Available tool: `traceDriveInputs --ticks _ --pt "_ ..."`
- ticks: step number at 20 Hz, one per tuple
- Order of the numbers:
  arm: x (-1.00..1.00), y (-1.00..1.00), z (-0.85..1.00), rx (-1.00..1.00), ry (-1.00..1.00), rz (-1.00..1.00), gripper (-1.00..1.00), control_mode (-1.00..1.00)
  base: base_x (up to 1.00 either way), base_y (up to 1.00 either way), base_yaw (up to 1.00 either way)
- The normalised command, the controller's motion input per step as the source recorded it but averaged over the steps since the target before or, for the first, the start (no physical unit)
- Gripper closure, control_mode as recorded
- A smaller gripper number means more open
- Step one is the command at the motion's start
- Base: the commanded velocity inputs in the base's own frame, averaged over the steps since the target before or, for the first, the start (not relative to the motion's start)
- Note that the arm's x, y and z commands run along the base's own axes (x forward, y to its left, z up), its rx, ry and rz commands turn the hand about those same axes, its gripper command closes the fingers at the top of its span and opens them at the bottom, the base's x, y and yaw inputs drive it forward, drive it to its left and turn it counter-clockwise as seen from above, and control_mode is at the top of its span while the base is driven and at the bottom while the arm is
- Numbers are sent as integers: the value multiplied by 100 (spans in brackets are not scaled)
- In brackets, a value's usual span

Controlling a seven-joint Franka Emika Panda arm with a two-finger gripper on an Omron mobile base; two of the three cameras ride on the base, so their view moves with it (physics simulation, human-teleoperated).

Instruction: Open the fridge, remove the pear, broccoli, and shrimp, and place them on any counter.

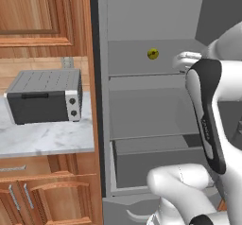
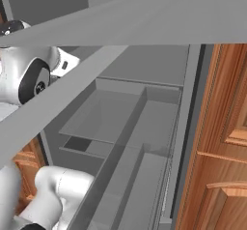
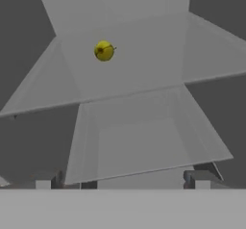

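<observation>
Fridge (image 1: 142, 125), door open: grey shelves and a lower drawer (image 1: 156, 165) inside. Upper shelf (image 3: 129, 64): one pear (image 1: 152, 54), yellow-green, toward the back. Gripper (image 3: 122, 182): jaws spread wide, grasping nothing, well short of the pear. Counter (image 1: 45, 136), left of fridge: one toaster oven (image 1: 45, 96).
</observation>
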Motion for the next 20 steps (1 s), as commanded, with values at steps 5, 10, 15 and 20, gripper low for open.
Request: traceDriveInputs --ticks 5,10,15,20 --pt "84 0 -2 0 3 5 -100 -100 0 0 0" --pt "56 3 -7 0 0 6 -100 -100 0 0 0" --pt "52 7 -27 0 0 6 -100 -100 0 0 0" --pt "55 3 -10 0 3 6 -100 -100 0 0 0"
